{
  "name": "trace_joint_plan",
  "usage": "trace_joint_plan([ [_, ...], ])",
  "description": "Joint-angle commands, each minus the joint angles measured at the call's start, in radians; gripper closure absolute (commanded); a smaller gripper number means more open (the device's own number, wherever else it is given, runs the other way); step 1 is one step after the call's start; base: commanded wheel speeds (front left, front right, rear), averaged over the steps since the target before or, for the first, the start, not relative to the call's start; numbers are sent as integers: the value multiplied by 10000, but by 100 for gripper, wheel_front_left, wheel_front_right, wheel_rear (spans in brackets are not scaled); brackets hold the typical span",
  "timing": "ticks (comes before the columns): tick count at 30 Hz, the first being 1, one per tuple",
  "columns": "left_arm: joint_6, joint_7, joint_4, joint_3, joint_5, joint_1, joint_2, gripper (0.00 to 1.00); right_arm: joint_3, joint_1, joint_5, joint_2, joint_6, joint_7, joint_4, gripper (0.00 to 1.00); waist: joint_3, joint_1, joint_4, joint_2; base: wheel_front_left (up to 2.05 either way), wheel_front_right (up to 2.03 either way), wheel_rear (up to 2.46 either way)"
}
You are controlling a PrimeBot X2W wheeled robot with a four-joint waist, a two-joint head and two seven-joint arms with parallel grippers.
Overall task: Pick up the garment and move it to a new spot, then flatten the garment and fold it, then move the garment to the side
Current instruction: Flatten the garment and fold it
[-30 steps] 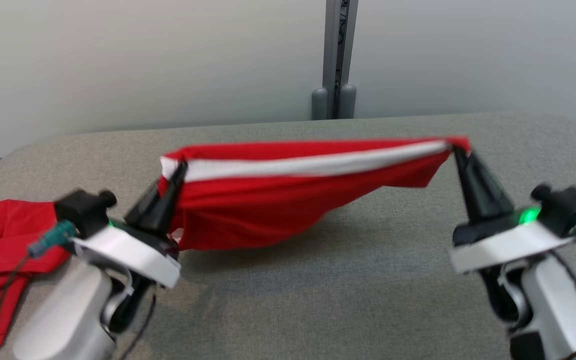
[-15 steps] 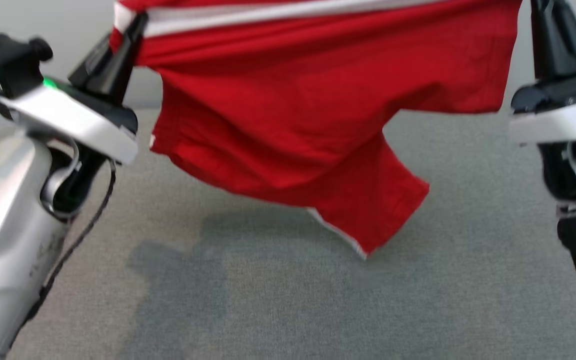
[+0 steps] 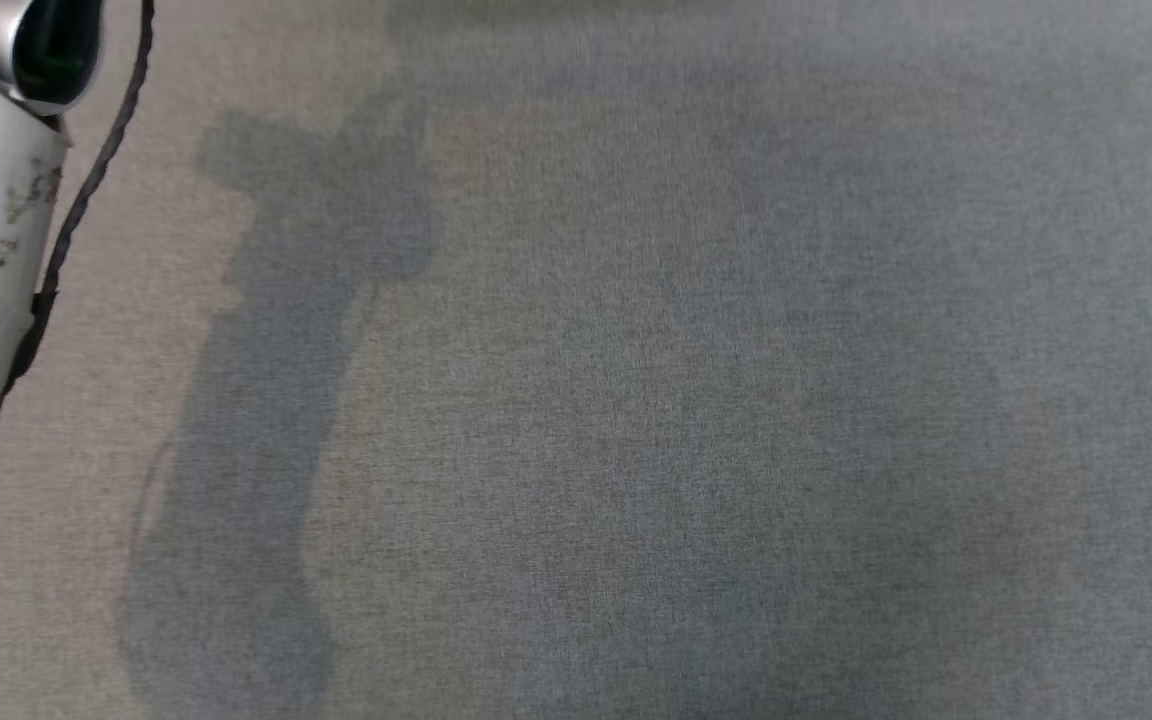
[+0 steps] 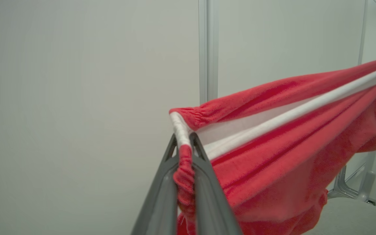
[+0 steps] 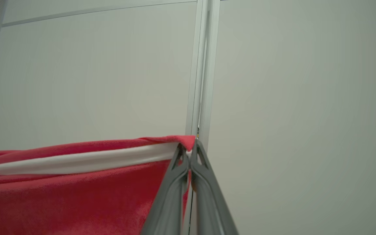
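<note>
Left wrist view: left hand [image 4: 184,139] clamped on one waistband corner of the garment [image 4: 273,163], right hand [image 5: 188,146] pinched shut on a leg-hem corner. So it hangs in the air, long axis stretched hand to hand. I'd guess it gets lowered flat onto the counter [image 3: 636,400] next.

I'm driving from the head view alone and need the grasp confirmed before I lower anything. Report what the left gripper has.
Observer: The left gripper is shut on the red garment, pinching a gathered corner of its top edge.
Operator: Now the right one.
Observer: The right gripper is shut on the opposite corner, with its fingertips closed on red cloth.
Operator: Tell me how the cloth runs between them.
Observer: The white band along the top edge runs nearly straight away from the right gripper, and the red cloth hangs below it.
</note>
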Motion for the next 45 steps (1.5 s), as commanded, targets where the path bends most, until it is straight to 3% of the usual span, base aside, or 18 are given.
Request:
trace_joint_plan([
  [1, 46, -41, 209, 93, 29, 120, -43, 100, -98, 25, -75, -44, -77, -7, 78, 100, 598, 0, -149, 0, 0, 0, 0],
  [8, 30, -45, -76, 326, -46, 1939, -562, 100, 589, 1686, 121, 218, -65, -5, 83, 100, 727, 0, -361, 0, 0, 0, 0],
  [14, 29, -46, -312, 1107, -93, 4831, -1053, 100, 1125, 4376, 559, 335, -47, -5, -97, 100, 486, 0, -609, 0, 0, 0, 0],
  [20, 28, -44, -730, 1609, 171, 7394, -1518, 100, 880, 6922, 900, 660, -47, -3, -220, 100, -122, 0, -795, 0, 0, 0, 0],
  [32, 27, -39, -1276, 2458, 319, 11002, -2237, 100, 946, 10307, 1132, 1264, -47, -3, 120, 100, -2456, 0, -912, 0, 0, 0, 0],
  [39, 27, -42, -1446, 2200, 666, 12889, -2321, 100, 1194, 11917, 1173, 1221, -47, -5, 457, 100, -4048, 0, -858, 0, 0, 0, 0],
  [45, 27, -40, -1888, 2072, 692, 14002, -2287, 100, 1294, 12805, 1207, 1048, -47, -5, 292, 100, -4603, 0, -693, 0, 0, 0, 0],
])
